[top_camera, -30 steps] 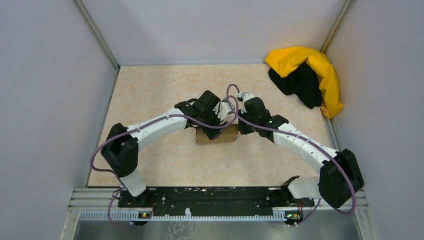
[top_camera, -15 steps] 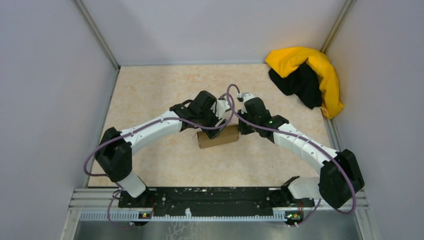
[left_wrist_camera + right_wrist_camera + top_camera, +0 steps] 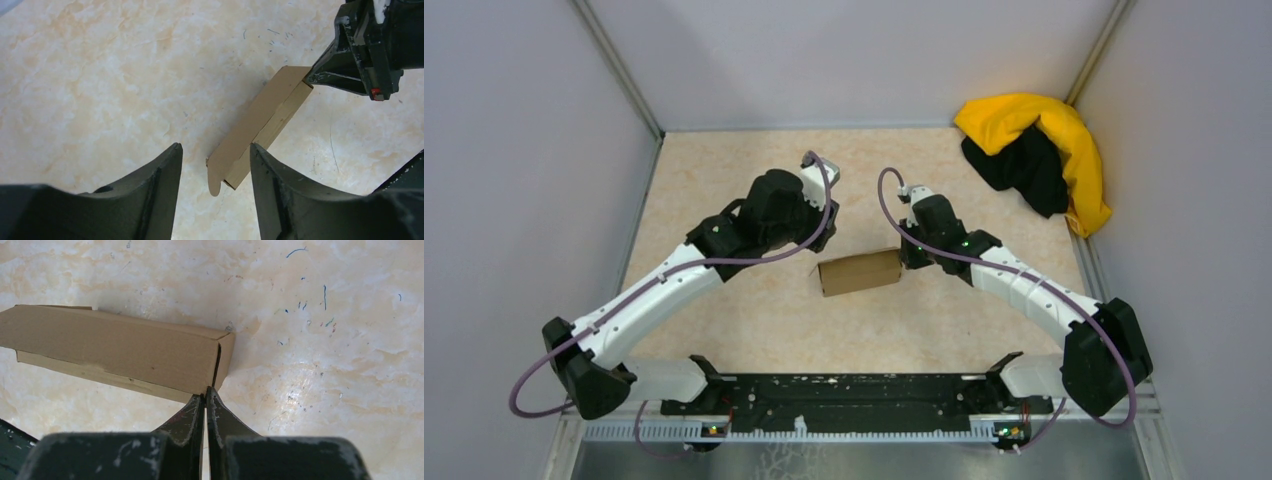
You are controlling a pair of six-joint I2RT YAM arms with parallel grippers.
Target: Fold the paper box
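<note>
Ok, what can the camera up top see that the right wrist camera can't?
Only the top view shows the yellow-and-black cloth heap in the far right corner, and both whole arms, the left arm well apart from the paper box. Only the right wrist view shows the right gripper shut, fingertips at the paper box's end, and little pen marks on the table. Both show the brown paper box lying on the beige table.
</note>
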